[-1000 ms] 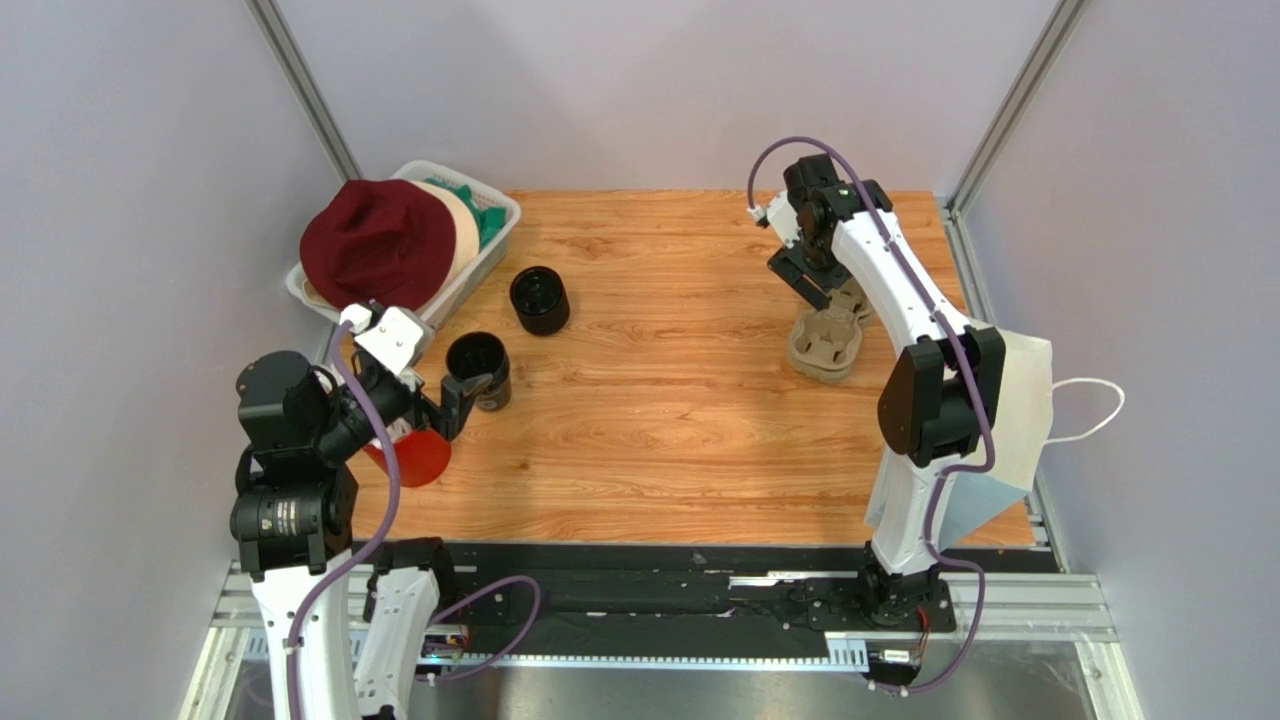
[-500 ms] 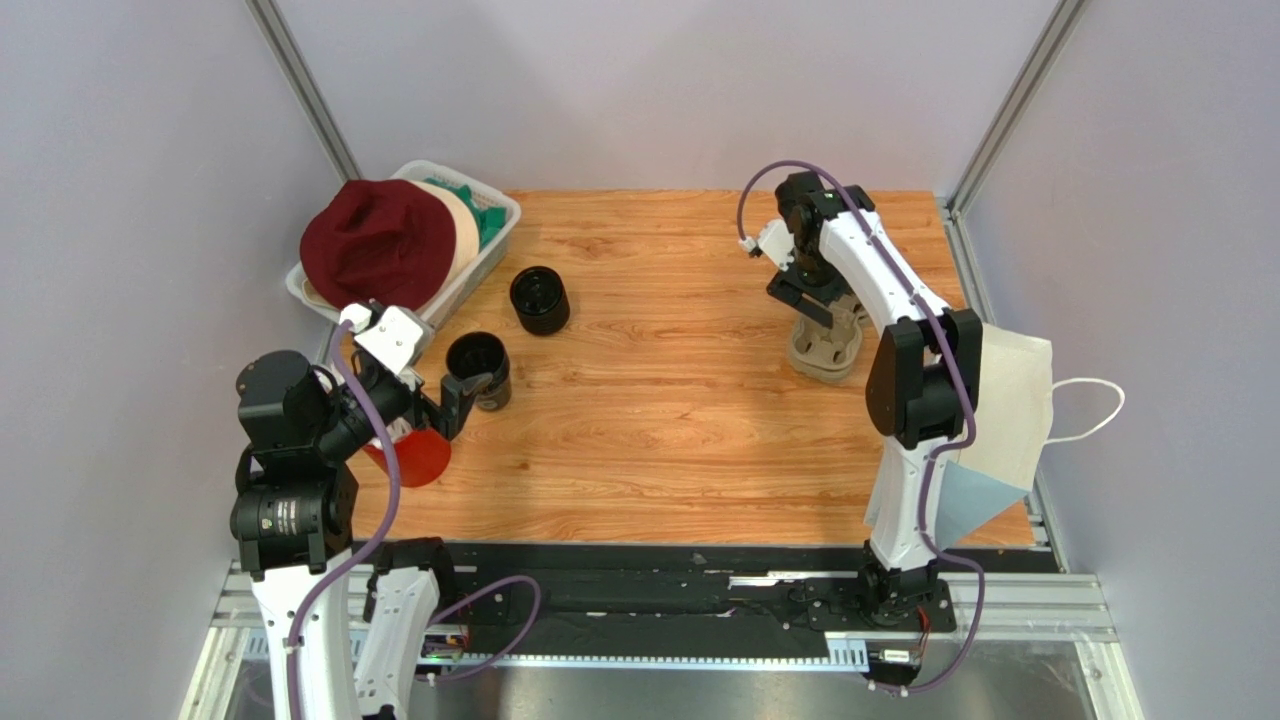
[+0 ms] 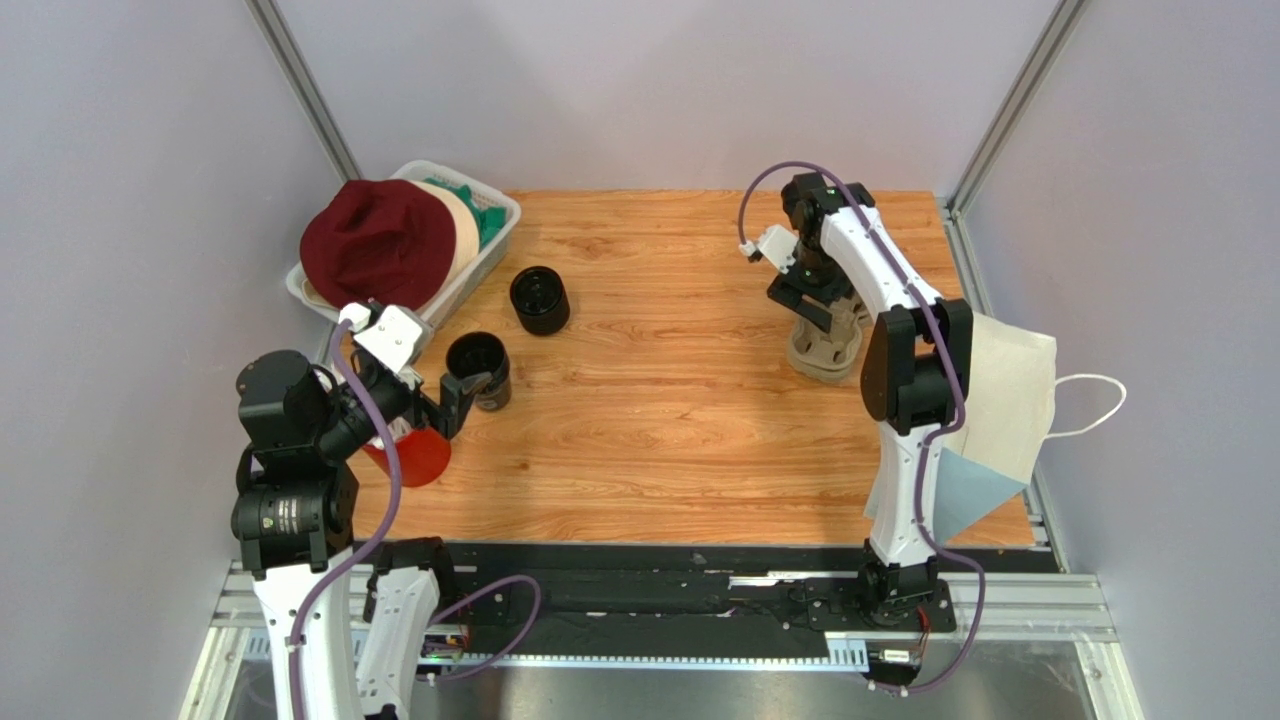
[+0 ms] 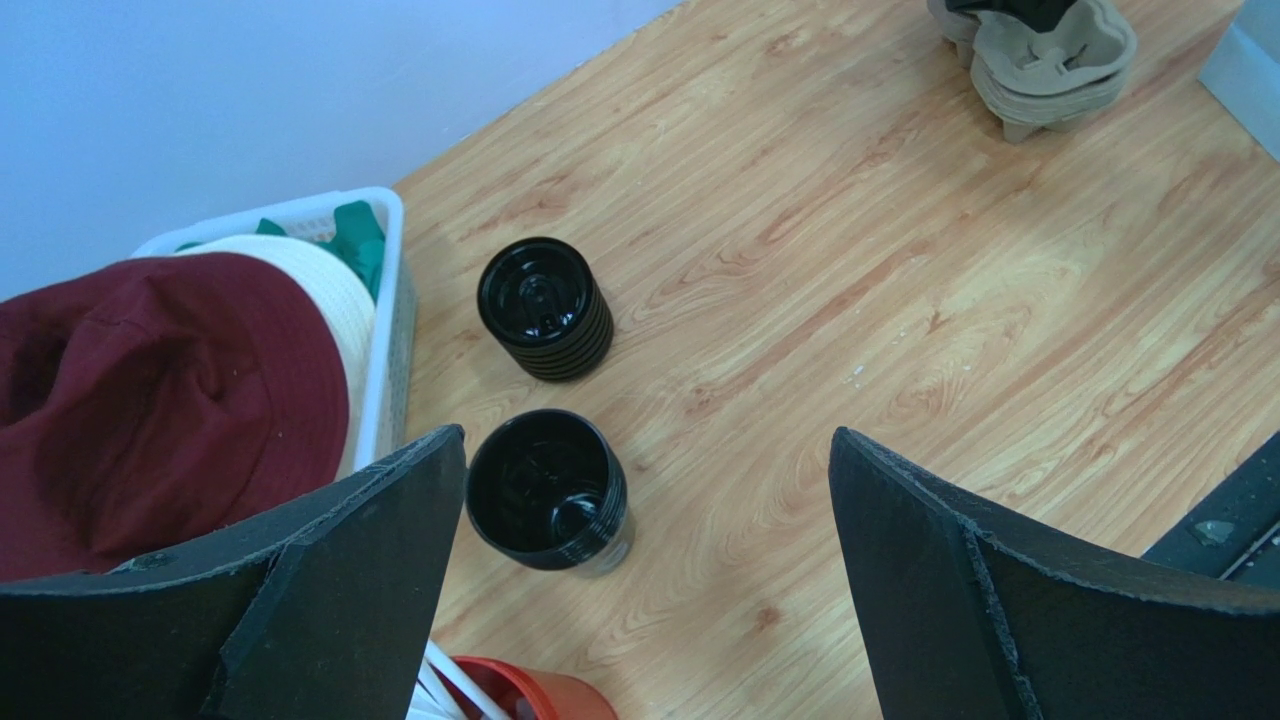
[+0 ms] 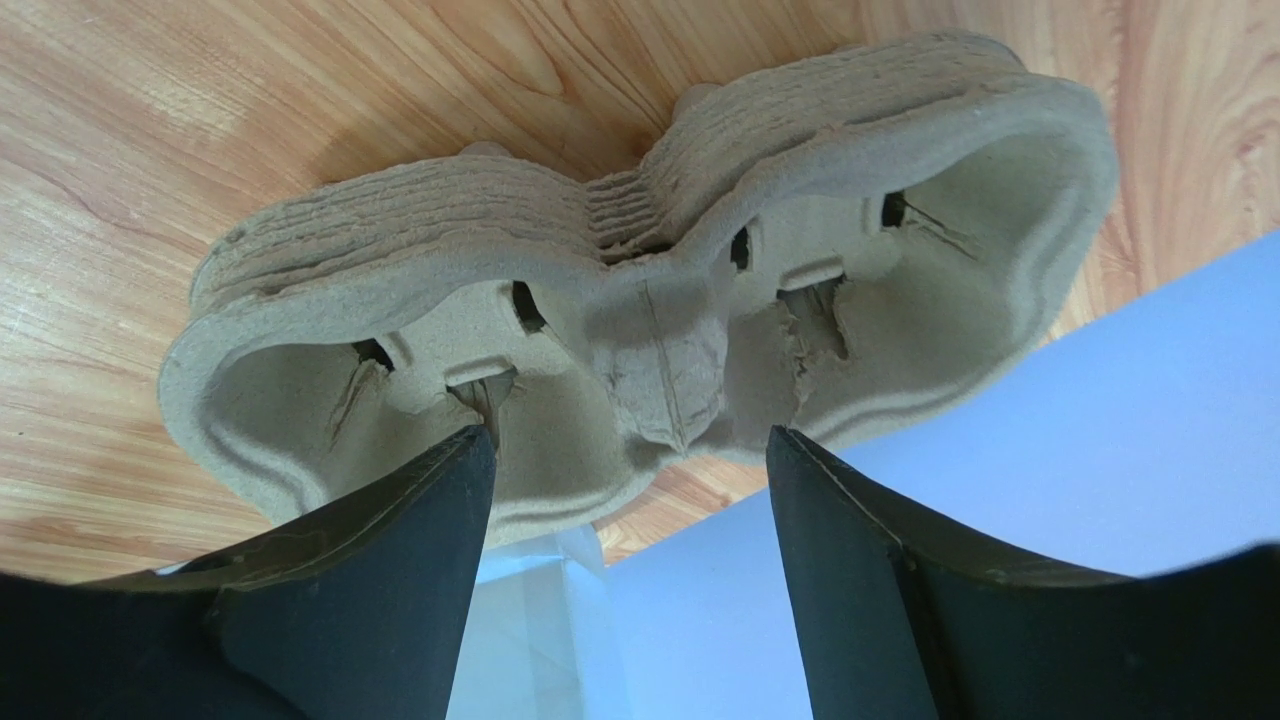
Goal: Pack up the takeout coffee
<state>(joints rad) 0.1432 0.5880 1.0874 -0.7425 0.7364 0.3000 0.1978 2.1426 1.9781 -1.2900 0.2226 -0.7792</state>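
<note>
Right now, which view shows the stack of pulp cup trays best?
The right wrist view: the stack of pulp cup trays fills the frame, both wells and layered edges clear. Top external shows it small, partly under the right arm. The left wrist view cuts it at the top edge.

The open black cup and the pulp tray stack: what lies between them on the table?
Nothing; the top view shows only bare wooden table between the open black cup and the pulp tray stack.
</note>
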